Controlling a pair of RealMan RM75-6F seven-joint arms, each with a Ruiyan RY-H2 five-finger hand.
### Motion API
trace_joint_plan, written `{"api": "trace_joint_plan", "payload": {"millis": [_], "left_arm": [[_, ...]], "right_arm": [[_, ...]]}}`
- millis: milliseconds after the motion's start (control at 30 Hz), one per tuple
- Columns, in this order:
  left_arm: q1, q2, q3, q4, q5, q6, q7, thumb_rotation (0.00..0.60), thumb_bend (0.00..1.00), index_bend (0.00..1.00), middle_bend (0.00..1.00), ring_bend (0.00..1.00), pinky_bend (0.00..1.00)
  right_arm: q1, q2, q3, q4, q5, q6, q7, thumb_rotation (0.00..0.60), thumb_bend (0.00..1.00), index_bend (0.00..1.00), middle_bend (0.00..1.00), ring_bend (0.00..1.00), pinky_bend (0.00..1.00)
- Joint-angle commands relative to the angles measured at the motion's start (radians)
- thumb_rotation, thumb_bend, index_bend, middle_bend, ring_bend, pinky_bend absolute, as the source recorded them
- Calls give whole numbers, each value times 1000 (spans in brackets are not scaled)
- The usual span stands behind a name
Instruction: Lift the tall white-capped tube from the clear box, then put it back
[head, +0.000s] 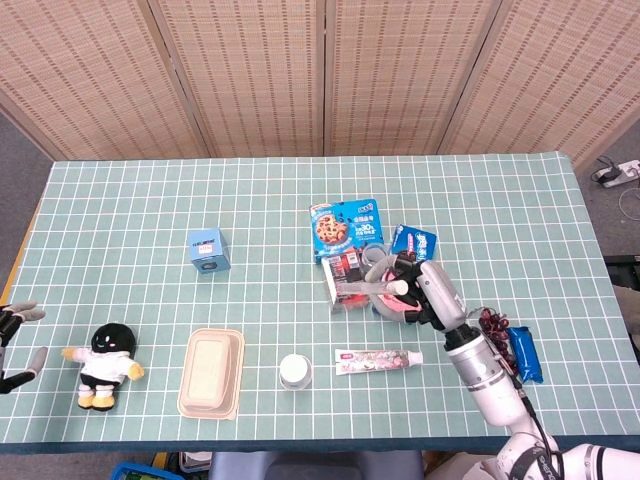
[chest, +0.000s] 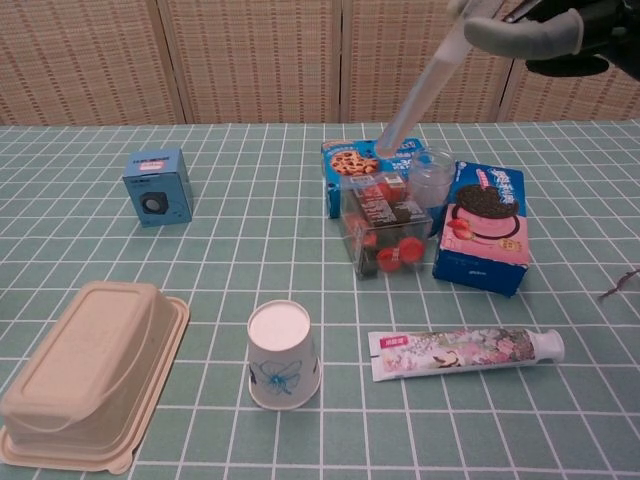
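My right hand (chest: 535, 28) (head: 428, 292) holds the tall tube (chest: 418, 88) near its upper end, high over the table. The tube slants down to the left, and its lower tip hangs just above the clear box (chest: 387, 226) without touching it. In the head view the tube (head: 368, 291) lies across the clear box (head: 345, 279), with a white end by my fingers. Red and dark items fill the clear box. My left hand (head: 14, 340) stays at the table's far left edge, fingers apart and holding nothing.
Crowded round the clear box are a blue cookie box (chest: 352, 160), a clear cup (chest: 432, 178) and a pink-fronted biscuit box (chest: 483, 225). In front lie a toothpaste tube (chest: 465, 352), a paper cup (chest: 283, 355) and a beige lidded container (chest: 85, 375). A small blue box (chest: 158, 187) stands at the left.
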Motion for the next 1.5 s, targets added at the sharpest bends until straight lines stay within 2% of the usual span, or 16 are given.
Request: {"api": "trace_joint_plan", "payload": {"millis": [33, 133, 300, 433, 567, 667, 767, 867, 1067, 1167, 1300, 1500], "left_arm": [[0, 0, 1, 0, 1, 0, 1, 600, 358, 378, 239, 181, 337], [1, 1, 0, -2, 1, 2, 0, 600, 358, 378, 239, 181, 337], [3, 2, 1, -3, 9, 10, -5, 600, 358, 378, 239, 181, 337], [3, 2, 2, 0, 9, 8, -8, 600, 358, 378, 239, 181, 337], [1, 3, 2, -2, 5, 1, -7, 600, 358, 378, 239, 181, 337], [1, 4, 2, -2, 6, 2, -9, 600, 358, 378, 239, 181, 337], [1, 4, 2, -1, 6, 2, -10, 600, 358, 378, 239, 181, 337], [0, 5, 4, -1, 5, -3, -3, 600, 358, 378, 239, 181, 337], [1, 8, 4, -9, 2, -1, 4, 600, 358, 379, 239, 181, 337], [4, 8, 4, -11, 8, 7, -3, 600, 358, 380, 239, 181, 337], [6, 9, 4, -10, 12, 13, -8, 600, 358, 380, 239, 181, 337], [8, 10, 4, -10, 15, 16, -10, 600, 358, 380, 239, 181, 337]], "right_arm": [[-12, -71, -29, 63, -21, 87, -515, 600, 665, 743, 1000, 1000, 1000], [-16, -91, -29, 59, -18, 103, -545, 600, 666, 743, 1000, 1000, 1000], [-19, -71, -25, 20, 3, 61, -349, 600, 666, 743, 1000, 1000, 1000], [-23, -42, -37, 5, -33, 36, -167, 600, 679, 743, 1000, 1000, 1000], [-24, -23, -46, -4, -65, 25, -27, 600, 692, 743, 1000, 1000, 1000], [-24, -13, -52, -4, -80, 19, 32, 600, 701, 752, 1000, 1000, 1000], [-22, -9, -59, 1, -82, 11, 38, 600, 703, 756, 1000, 1000, 1000], [-20, -12, -66, 18, -87, 7, -21, 600, 703, 756, 1000, 1000, 1000], [-35, -82, -63, 93, -115, 91, -329, 600, 703, 756, 1000, 1000, 1000], [-44, -119, -58, 112, -120, 129, -429, 600, 703, 756, 1000, 1000, 1000], [-48, -135, -56, 103, -107, 134, -396, 600, 703, 756, 1000, 1000, 1000], [-43, -109, -59, 69, -93, 92, -202, 600, 703, 756, 1000, 1000, 1000]]}}
